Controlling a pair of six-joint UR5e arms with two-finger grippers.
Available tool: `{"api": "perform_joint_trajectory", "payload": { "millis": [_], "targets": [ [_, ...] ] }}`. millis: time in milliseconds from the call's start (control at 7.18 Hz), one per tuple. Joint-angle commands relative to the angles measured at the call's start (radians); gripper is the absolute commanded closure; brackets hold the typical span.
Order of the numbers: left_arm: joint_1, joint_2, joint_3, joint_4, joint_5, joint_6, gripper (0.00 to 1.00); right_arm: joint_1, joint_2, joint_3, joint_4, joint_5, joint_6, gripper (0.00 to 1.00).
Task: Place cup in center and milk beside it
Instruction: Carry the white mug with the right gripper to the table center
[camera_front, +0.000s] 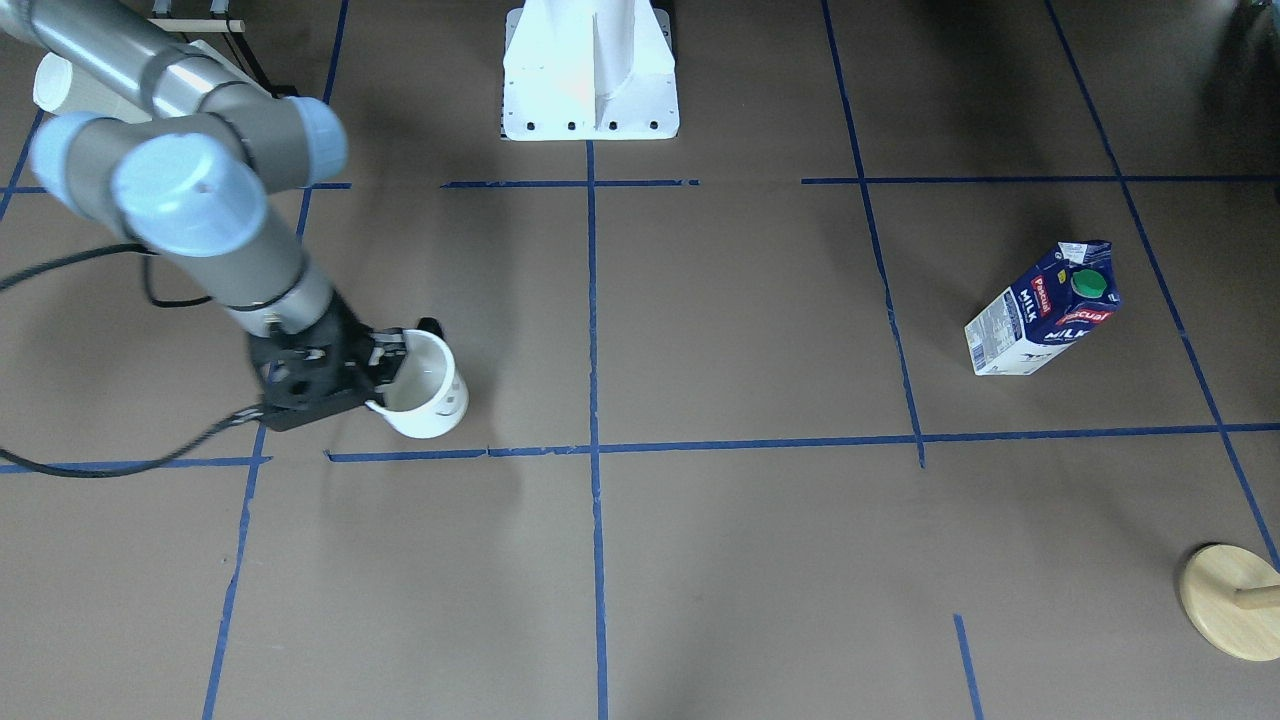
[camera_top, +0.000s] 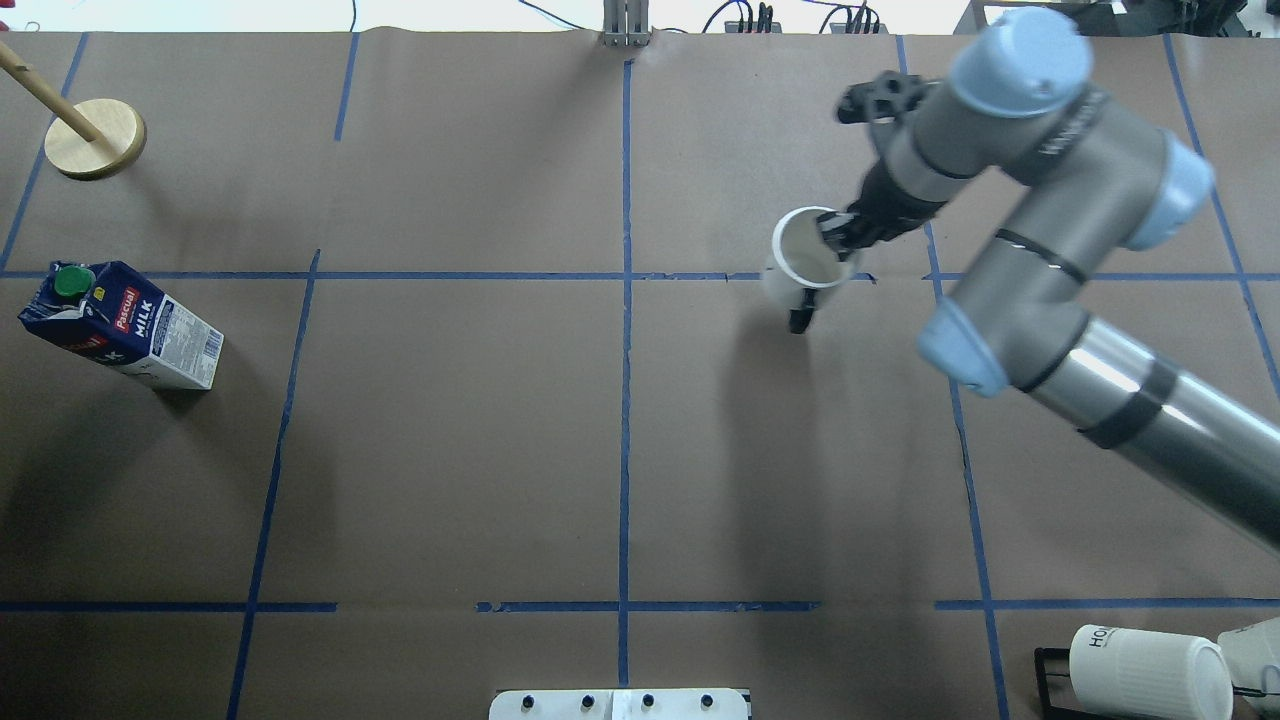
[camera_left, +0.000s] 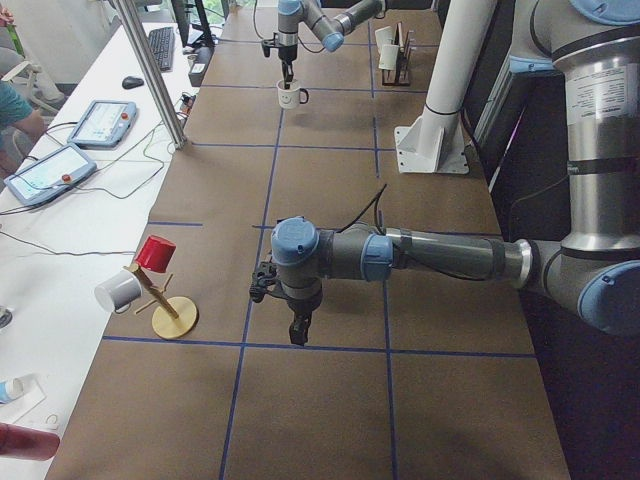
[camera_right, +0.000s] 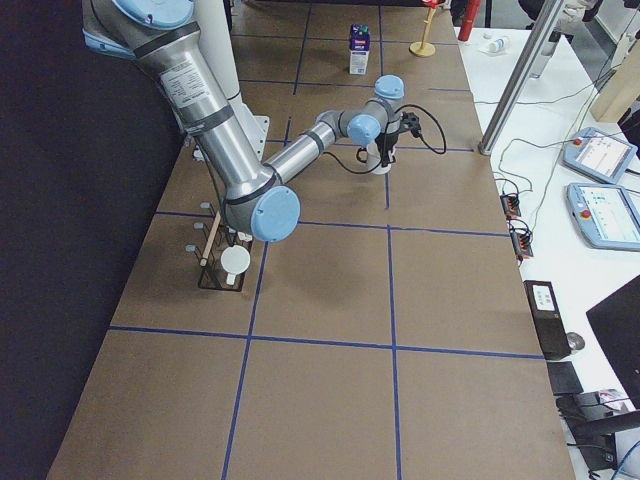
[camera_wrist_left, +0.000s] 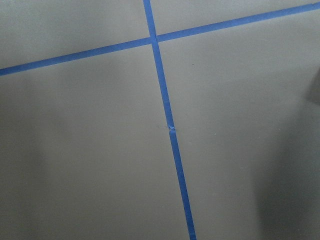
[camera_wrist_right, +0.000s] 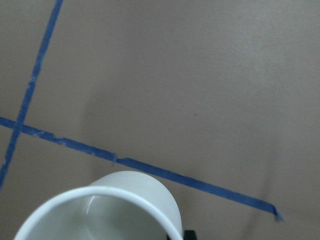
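Gripping the smiley cup (camera_front: 432, 395) by its rim, the right gripper (camera_front: 393, 362) is clenched on it in the front view, just left of the centre crossing (camera_front: 594, 448). The milk (camera_front: 1040, 312) stands well apart, far right. Overhead, step one looks underway; next, I reckon, carry it to the crossing and set it down upright. From the left end, the left gripper (camera_left: 298, 325) hangs over brown taped paper (camera_left: 450, 420), and I cannot tell its state. Teach pendants (camera_left: 100, 122) lie on the side bench (camera_left: 60, 240).
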Motion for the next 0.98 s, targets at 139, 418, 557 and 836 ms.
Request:
{"api": "perform_joint_trajectory", "payload": {
  "millis": [139, 418, 557, 836],
  "targets": [
    [0.0, 0.001, 0.0, -0.001, 0.0, 0.0, 0.0, -0.113, 0.158, -0.14, -0.006, -0.13, 0.013, 0.98],
    [0.0, 0.002, 0.001, 0.001, 0.0, 0.0, 0.0, -0.143, 0.18, -0.166, -0.006, -0.149, 0.043, 0.97],
    [0.0, 0.002, 0.001, 0.001, 0.0, 0.0, 0.0, -0.163, 0.18, -0.169, -0.006, -0.161, 0.065, 0.97],
    [0.0, 0.002, 0.001, 0.001, 0.0, 0.0, 0.0, -0.165, 0.18, -0.171, -0.004, -0.161, 0.071, 0.73]
  ]
}}
